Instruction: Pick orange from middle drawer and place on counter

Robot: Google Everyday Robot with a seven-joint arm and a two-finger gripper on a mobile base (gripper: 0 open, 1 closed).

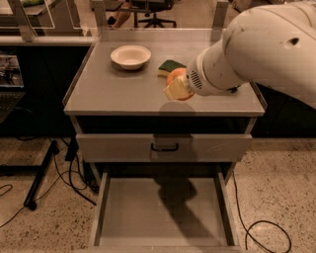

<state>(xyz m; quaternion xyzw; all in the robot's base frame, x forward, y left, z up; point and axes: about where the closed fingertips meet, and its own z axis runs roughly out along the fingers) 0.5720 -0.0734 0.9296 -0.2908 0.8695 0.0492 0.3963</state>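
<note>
tabletop point(123, 94): flat matte grey cabinet top with a slightly raised rim, centre of frame, a clear panel point(187, 17) along its back edge. on it, upper left, a round shallow white bowl point(131, 56); just right of the bowl, a green sponge point(170, 65) with a yellow underside. below, a closed grey drawer front point(113, 147) with a small black handle point(164, 147). middle drawer point(143, 212): pulled open at the bottom of the frame, grey metal, low side walls, flat floor bearing only a shadow. orange point(177, 77): round, smooth-skinned, over the front right part of the tabletop, right of centre. hand point(177, 88): on a bulky white arm entering from the upper right, pinching the orange, one pale finger point(171, 92) across its front. room: speckled stone floor point(276, 188), black cables point(66, 173) lower left, an office chair point(153, 9) at the top.
</note>
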